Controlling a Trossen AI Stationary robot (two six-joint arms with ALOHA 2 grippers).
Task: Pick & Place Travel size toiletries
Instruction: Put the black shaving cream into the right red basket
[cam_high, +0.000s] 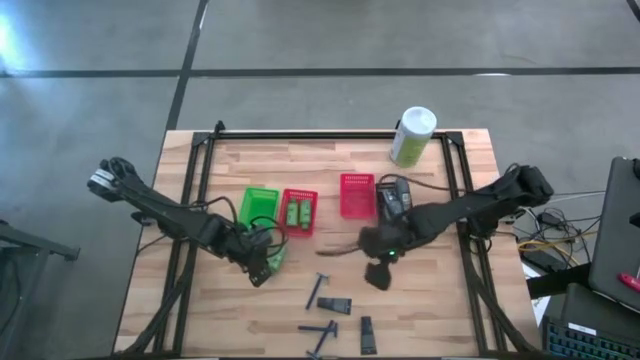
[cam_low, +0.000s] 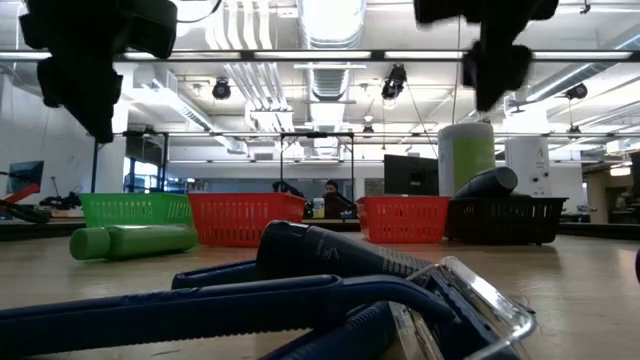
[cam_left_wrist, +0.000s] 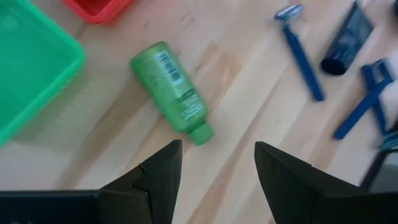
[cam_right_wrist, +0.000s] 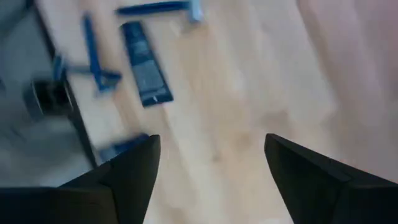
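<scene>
A bright green little bottle (cam_left_wrist: 173, 89) lies on its side on the wooden table, just beyond my left gripper (cam_left_wrist: 217, 163), which hangs open above it and touches nothing. In the high view the bottle (cam_high: 277, 256) shows beside that gripper (cam_high: 261, 267). Two more green bottles (cam_high: 297, 214) lie in a red basket. My right gripper (cam_right_wrist: 214, 158) is open over bare wood at mid-table (cam_high: 379, 270). Ahead of it lie a dark tube (cam_right_wrist: 145, 65) and blue-handled razors (cam_right_wrist: 93, 56). A dark grey container (cam_low: 486, 183) sticks out of the black basket (cam_low: 505, 220).
A green basket (cam_high: 260, 204), two red baskets (cam_high: 299, 228) (cam_high: 357, 196) and a black one (cam_high: 392, 198) stand in a row across mid-table. A tall pale green canister (cam_high: 412, 136) stands at the far edge. Razors (cam_high: 318, 291) and tubes (cam_high: 367, 335) lie near the front edge.
</scene>
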